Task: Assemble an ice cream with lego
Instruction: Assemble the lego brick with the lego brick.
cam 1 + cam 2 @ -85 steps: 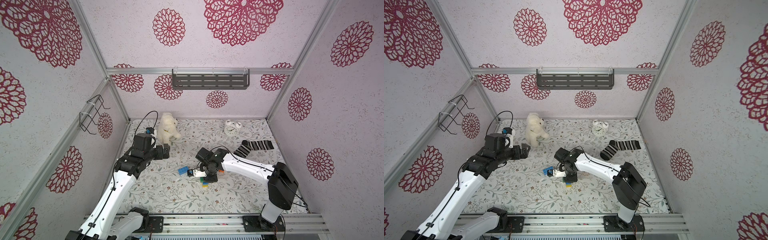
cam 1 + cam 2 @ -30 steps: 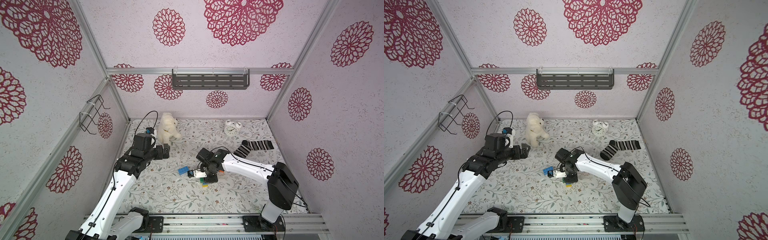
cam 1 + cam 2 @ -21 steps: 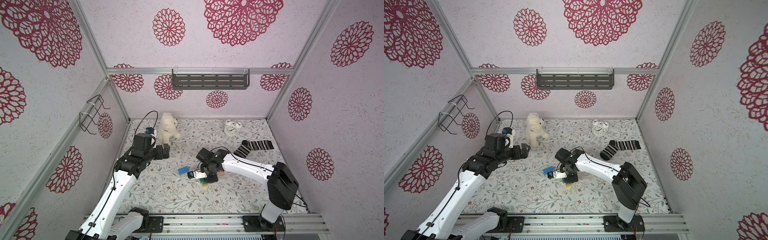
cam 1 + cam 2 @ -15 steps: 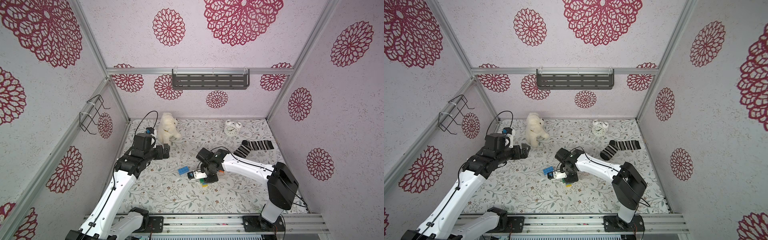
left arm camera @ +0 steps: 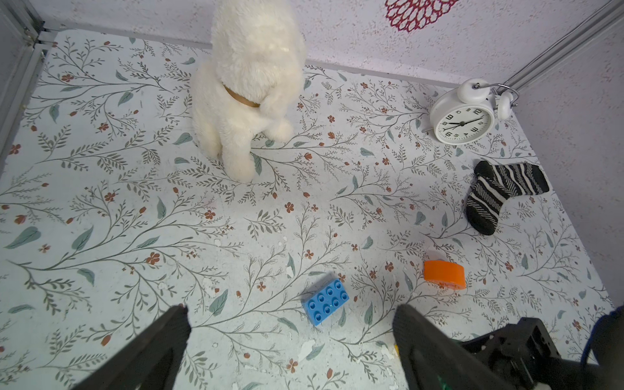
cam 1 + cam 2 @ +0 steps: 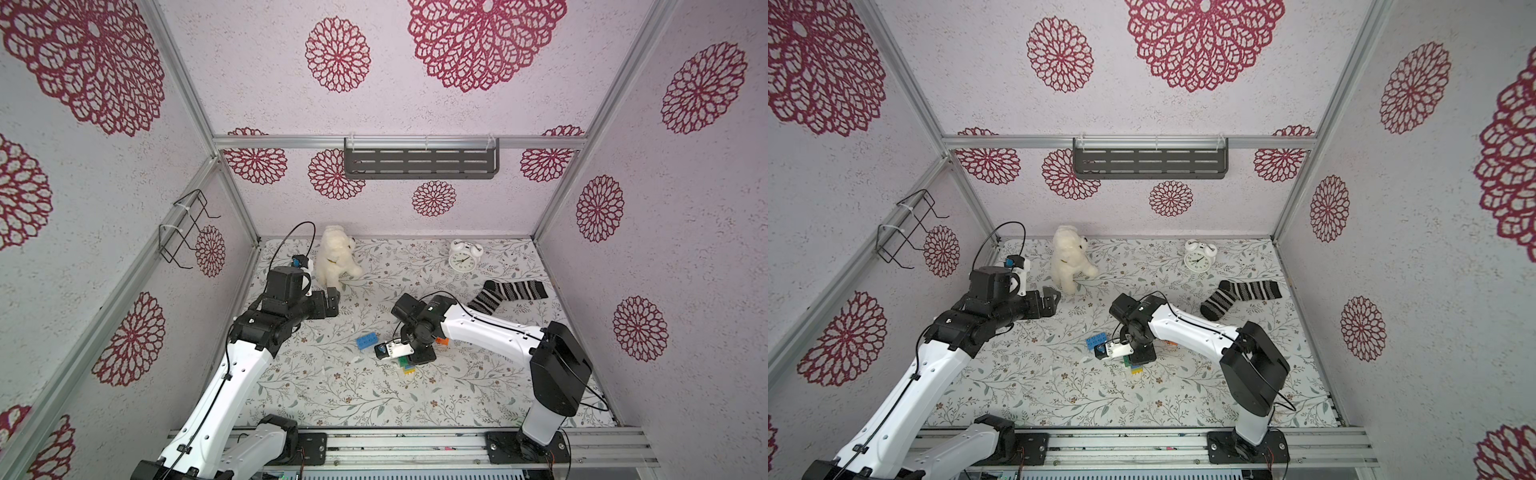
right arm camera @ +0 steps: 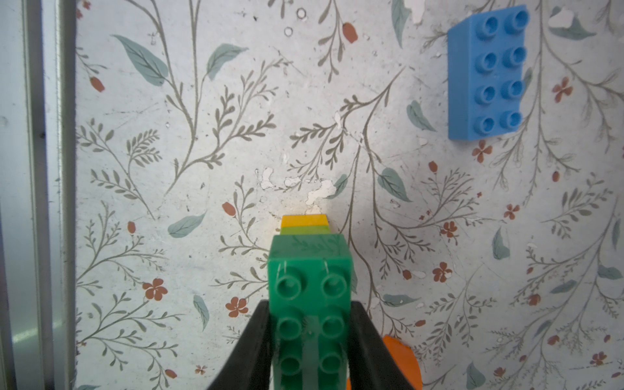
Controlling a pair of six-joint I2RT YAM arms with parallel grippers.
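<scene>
Right end effector [image 7: 310,309] above floral tabletop [image 7: 202,135]

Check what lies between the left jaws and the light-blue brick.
Nothing but bare floral mat, seen in a top view: the left gripper, jaws open, sits apart from the light-blue brick.

Apparently bare mat [image 5: 202,219] between plush [image 5: 250,84] and brick [image 5: 326,302]

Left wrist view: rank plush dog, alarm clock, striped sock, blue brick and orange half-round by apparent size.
1. plush dog
2. alarm clock and striped sock: about alike, not ranked
3. blue brick
4. orange half-round, only slightly smaller
</scene>
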